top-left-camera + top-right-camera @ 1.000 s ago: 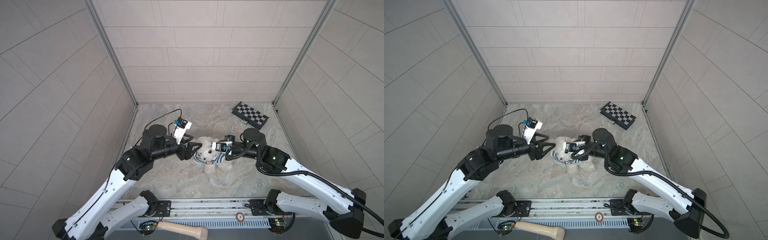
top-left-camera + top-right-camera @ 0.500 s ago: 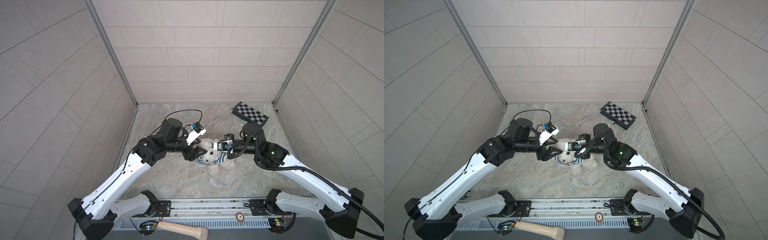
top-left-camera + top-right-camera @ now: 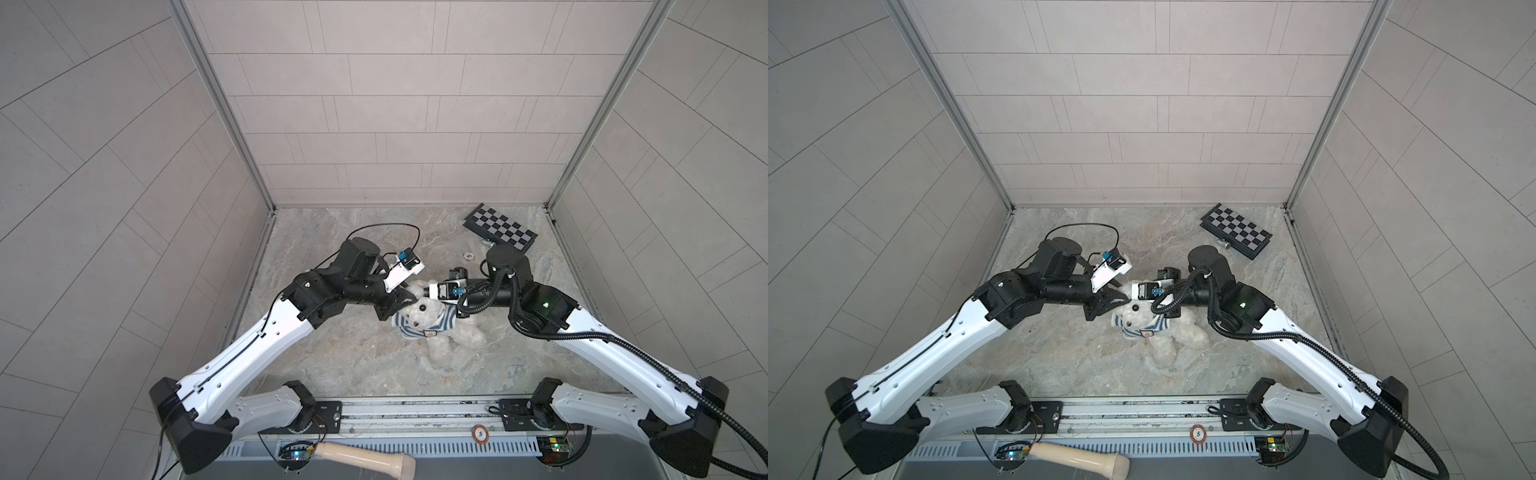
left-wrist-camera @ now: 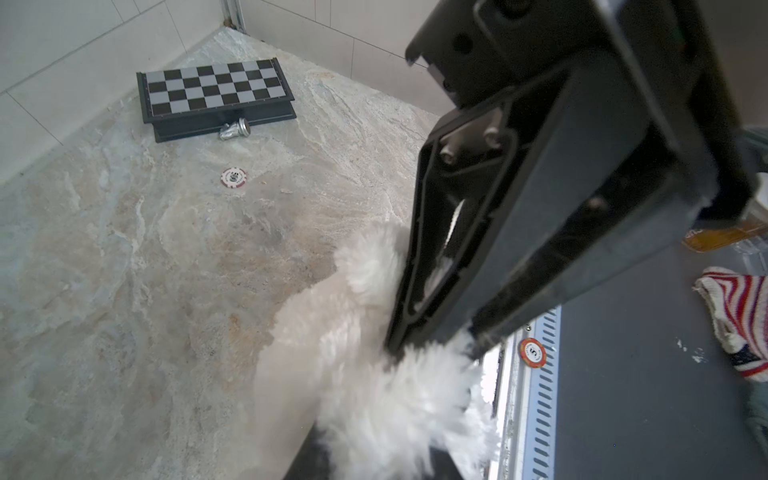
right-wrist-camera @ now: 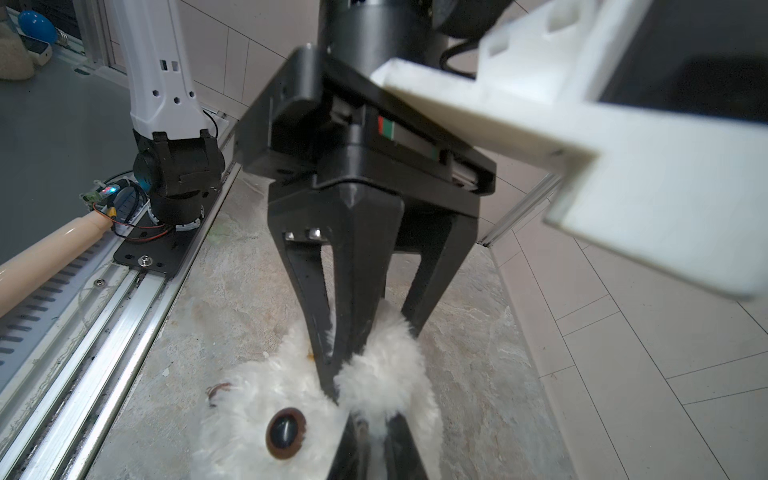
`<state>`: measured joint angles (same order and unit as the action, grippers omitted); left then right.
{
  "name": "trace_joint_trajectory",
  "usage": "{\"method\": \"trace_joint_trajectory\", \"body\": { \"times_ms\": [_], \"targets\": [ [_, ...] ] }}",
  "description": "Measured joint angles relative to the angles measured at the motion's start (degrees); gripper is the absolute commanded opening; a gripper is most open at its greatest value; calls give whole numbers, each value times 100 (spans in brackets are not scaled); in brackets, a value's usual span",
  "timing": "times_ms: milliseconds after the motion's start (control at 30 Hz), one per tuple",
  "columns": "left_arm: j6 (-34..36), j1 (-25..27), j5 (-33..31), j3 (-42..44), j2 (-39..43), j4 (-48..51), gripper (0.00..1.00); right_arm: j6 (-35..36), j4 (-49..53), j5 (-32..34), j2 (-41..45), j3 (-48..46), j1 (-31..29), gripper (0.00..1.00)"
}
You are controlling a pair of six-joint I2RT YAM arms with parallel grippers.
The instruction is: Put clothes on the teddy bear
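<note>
**Bear held by the head, shirt only at the neck**

The fluffy cream-white plush teddy bear [image 3: 428,321] lies face up mid-table on the grey marbled stone-look tabletop [image 3: 353,361]. Its head points to the far edge and its legs to the metal base rail [image 3: 415,409], and it sits between the 2 arms.

The small navy-and-white striped shirt [image 3: 404,327] is bunched round the neck like a collar. The torso and limbs below it are bare fur. My reading: the head is through the neck hole, and the arms and body are not yet in. The sleeves are too small to judge in both top views.

- **Left gripper** [image 5: 337,376]: jaws still apart round 1 ear, with fur between the fingers. Its own wrist view shows the same gap.
- **Right gripper** [image 5: 374,422]: jaws pressed together close beside it, also at the head. A tuft shows between them, so it is probably nipping head fur. The tips sit at the frame edge, so I cannot be sure.

Both are likely at the head to lift or steady it, giving the shirt hem slack to be drawn down. Plush is soft, and a thin fur pinch may slip under pull.

The folded black-and-silver chessboard [image 3: 500,227] and the red-and-white poker chip [image 4: 233,177] lie well apart at the back, clear of the work.
</note>
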<state>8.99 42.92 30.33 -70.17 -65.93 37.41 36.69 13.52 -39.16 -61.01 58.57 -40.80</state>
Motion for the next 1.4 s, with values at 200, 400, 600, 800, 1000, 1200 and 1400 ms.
{"method": "trace_joint_trajectory", "body": {
  "times_ms": [200,400,600,800,1000,1200,1400],
  "targets": [
    [-33,-76,-201,321,295,-474,0,-1102,-393,745,188,-11,-28,40],
    [-546,-643,-31,1217,1008,-1217,0,-2837,-452,2170,1228,-238,-26,52],
    [-975,-920,-13,1574,1259,-1871,0,-4463,-463,2422,2020,-1038,-15,59],
    [-1362,-1021,66,1694,1259,-2339,0,-5342,-474,2352,2225,-1888,-15,36],
    [-1611,-1040,188,1843,1270,-2564,0,-5960,-1051,2345,1858,-2664,-17,29],
    [-1716,-1040,352,1932,1338,-2649,0,-6129,-1910,2227,999,-2612,-17,29],
    [-1735,-1060,485,2024,1414,-2721,0,-6273,-2750,2092,538,-2492,-48,31]
  ]
}}
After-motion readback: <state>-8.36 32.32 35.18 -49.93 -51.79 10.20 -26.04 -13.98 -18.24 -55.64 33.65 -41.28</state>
